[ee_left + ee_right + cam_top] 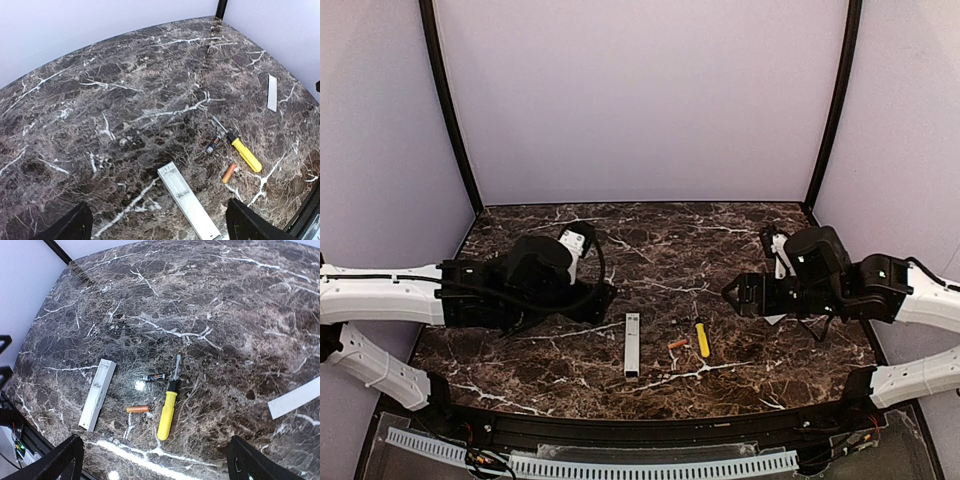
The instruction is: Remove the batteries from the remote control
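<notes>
The remote control lies back-up on the marble table, its recessed bay uncovered and looking bare. Two batteries lie loose to its right: an orange one and a darker one with an orange band. My left gripper hovers open above the remote's left side, holding nothing. My right gripper stands open above the table, right of the batteries, also with nothing in it.
A yellow-handled screwdriver lies just right of the batteries. A flat white cover strip rests farther right, under the right arm. Dark marble stretches behind toward the back wall.
</notes>
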